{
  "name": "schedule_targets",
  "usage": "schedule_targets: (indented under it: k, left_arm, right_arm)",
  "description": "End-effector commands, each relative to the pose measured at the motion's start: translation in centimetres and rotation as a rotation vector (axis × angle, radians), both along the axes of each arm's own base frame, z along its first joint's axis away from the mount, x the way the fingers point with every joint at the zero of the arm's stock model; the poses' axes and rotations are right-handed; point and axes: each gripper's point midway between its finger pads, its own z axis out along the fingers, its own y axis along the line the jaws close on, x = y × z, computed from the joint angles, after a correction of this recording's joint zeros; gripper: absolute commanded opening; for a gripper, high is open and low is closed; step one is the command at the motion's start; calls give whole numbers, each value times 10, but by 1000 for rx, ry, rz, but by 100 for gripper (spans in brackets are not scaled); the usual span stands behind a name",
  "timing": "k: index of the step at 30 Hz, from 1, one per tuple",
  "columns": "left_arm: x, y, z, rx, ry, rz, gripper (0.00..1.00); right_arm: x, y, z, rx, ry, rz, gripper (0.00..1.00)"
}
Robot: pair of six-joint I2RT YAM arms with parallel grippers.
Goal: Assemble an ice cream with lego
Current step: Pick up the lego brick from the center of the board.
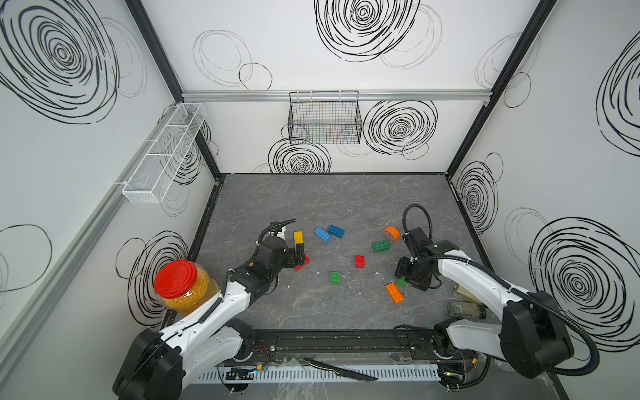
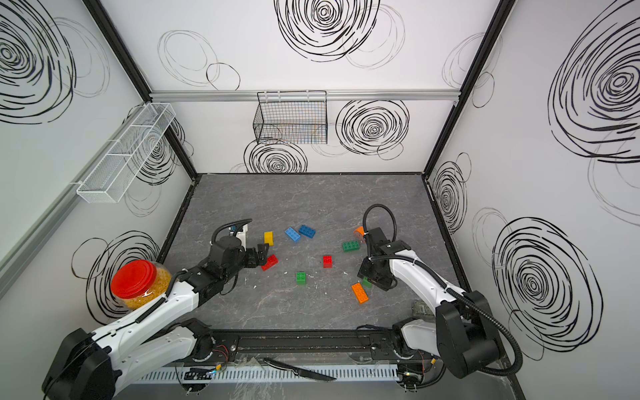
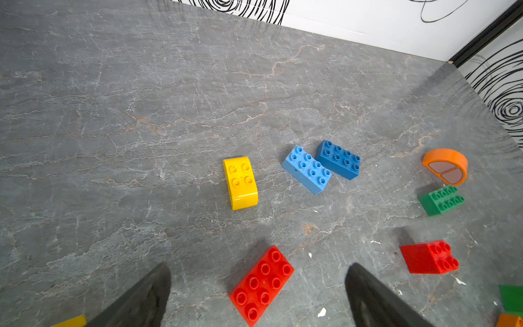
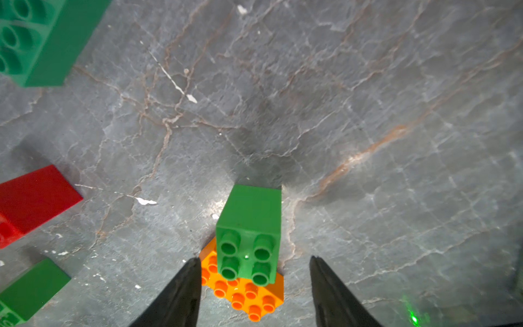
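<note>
My left gripper (image 1: 300, 255) (image 3: 257, 271) hangs open over a red oblong lego brick (image 1: 302, 262) (image 3: 261, 284) that lies flat on the table, its fingers wide on either side. My right gripper (image 1: 403, 277) (image 4: 254, 260) is open, and its fingers flank a green square brick (image 4: 249, 235) (image 2: 367, 282) without touching it. That brick stands close beside an orange oblong brick (image 4: 243, 294) (image 1: 394, 292). A yellow rounded piece (image 3: 240, 184), two blue bricks (image 3: 307, 170) (image 3: 338, 160) and an orange dome piece (image 3: 445, 165) lie farther back.
A green oblong brick (image 1: 381, 246), a red square brick (image 1: 360, 261) and a green square brick (image 1: 335, 278) lie mid-table. A red-lidded jar (image 1: 176, 284) stands by my left arm. A wire basket (image 1: 325, 117) hangs on the back wall. A knife (image 1: 341, 369) lies at the front.
</note>
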Motion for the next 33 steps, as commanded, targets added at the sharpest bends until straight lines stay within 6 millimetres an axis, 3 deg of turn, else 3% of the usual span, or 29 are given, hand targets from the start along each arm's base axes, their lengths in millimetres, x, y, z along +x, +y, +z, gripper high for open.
schedule_targets:
  k: [1,14,23,28,33]
  left_arm:
    - [6,-5,15,-17,-42,-10,99]
    - [6,-3,16,-12,-46,-1,99]
    - [6,-2,18,-12,-50,4,99]
    - [6,-2,16,-36,-39,10,99]
    - [3,1,14,-70,-25,24,99]
  right_arm:
    - [3,-4,-7,-19,-4,-19,60]
    - [5,-6,-15,-46,7,2,48]
    - [7,-2,-10,-47,-8,27,31]
    - [20,15,11,-59,-71,92,28]
    - [36,45,40,-66,-125,186,25]
